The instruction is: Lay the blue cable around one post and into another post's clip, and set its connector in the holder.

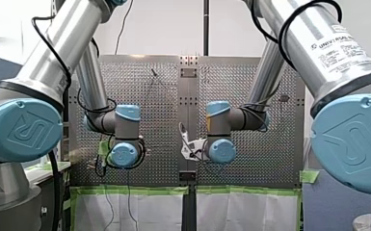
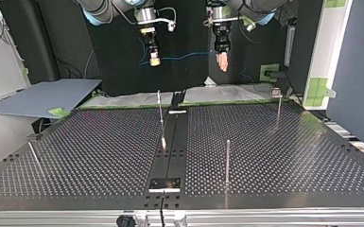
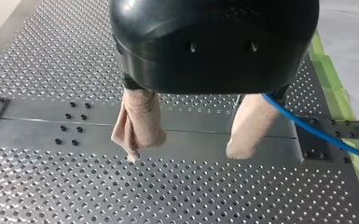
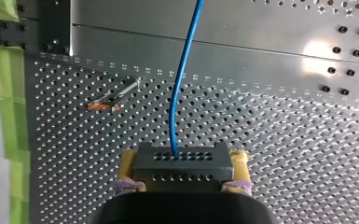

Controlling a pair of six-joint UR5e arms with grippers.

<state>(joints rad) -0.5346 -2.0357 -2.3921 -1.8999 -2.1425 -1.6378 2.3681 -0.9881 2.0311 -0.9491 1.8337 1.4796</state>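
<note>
My right claw [image 4: 184,161] pinches the connector [image 4: 182,171] between its yellow pads [image 4: 129,164]. The cable [image 4: 182,84] comes out of the connector and runs ahead of the claw, above the table [image 4: 284,140]. In the top view the cable stretches through the air from the right claw to my left claw [image 3: 184,153]. Both claws hang high over the table's far edge, near its middle strip. The left claw is spread, its beige fingers [image 3: 137,119] well apart with nothing between them. The cable passes the outer side of one finger and slants away. Whether it touches that finger I cannot tell. The posts [image 2: 227,161] stand on the table, well apart from the cable.
</note>
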